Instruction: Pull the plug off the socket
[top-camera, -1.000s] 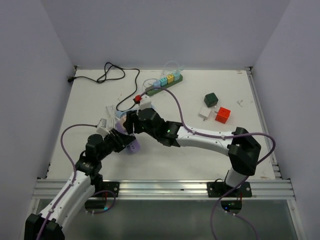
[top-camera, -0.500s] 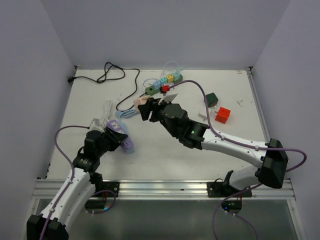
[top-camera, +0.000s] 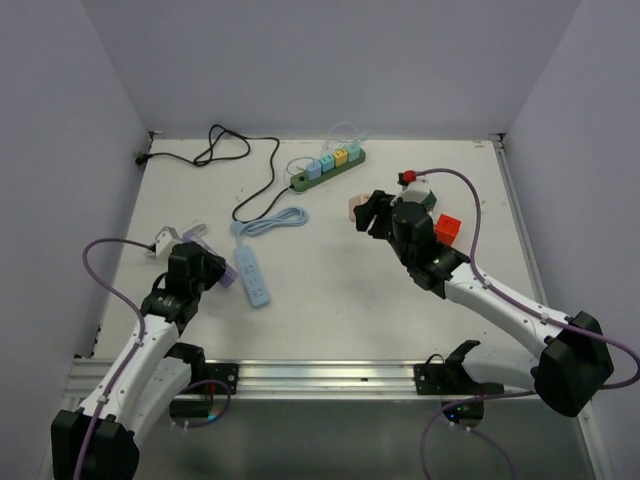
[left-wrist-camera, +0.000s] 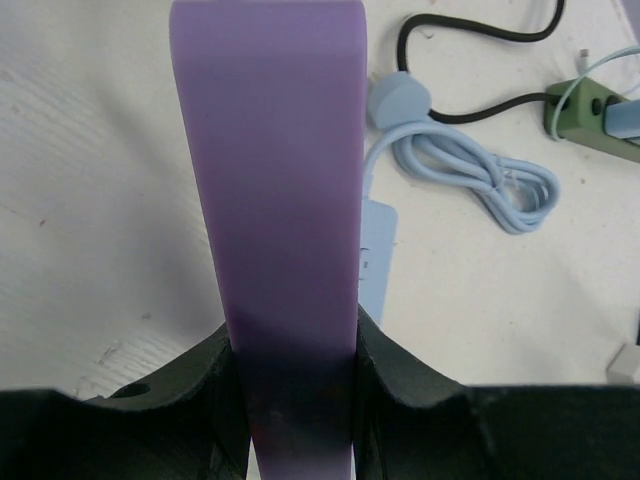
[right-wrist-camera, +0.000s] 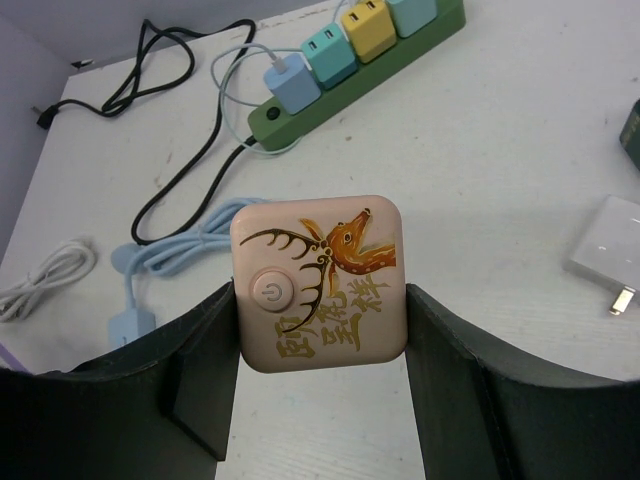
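Jaws of the left gripper (left-wrist-camera: 295, 350) are closed narrow on the middle of the purple strip (left-wrist-camera: 265, 150), which sticks out forward from them, at the near left. Jaws of the right gripper (right-wrist-camera: 322, 300) stand about half open and clamp the pink block (right-wrist-camera: 330, 250) by two opposite sides, deer picture up, above the table (top-camera: 330, 300) right of the middle. No pins show on the block, so it is perhaps a charger, but I cannot tell.

The socket (top-camera: 300, 181) lies at the far middle, well apart from both grippers, with its black cord (top-camera: 262, 185) running to the far left. The plugs (right-wrist-camera: 330, 55) sit on it in a close row, and the blue plug (right-wrist-camera: 293, 85) is the one at the cord end.

Both grippers are loaded, so I judge that neither can pull yet. The right one should lower the pink block onto bare table, open wide and rise clear of it. Then it should come down on one plug from above, with its fingers on the two sides that do not face a neighbour. The pull should go straight up along the pins, with no tilt. The socket looks light and will probably lift together with the plug. So the left gripper should lay the purple strip down and press on the green body just beside that plug. A thin white cable (right-wrist-camera: 232, 62) leaves the blue plug, and the fingers should stay off it.
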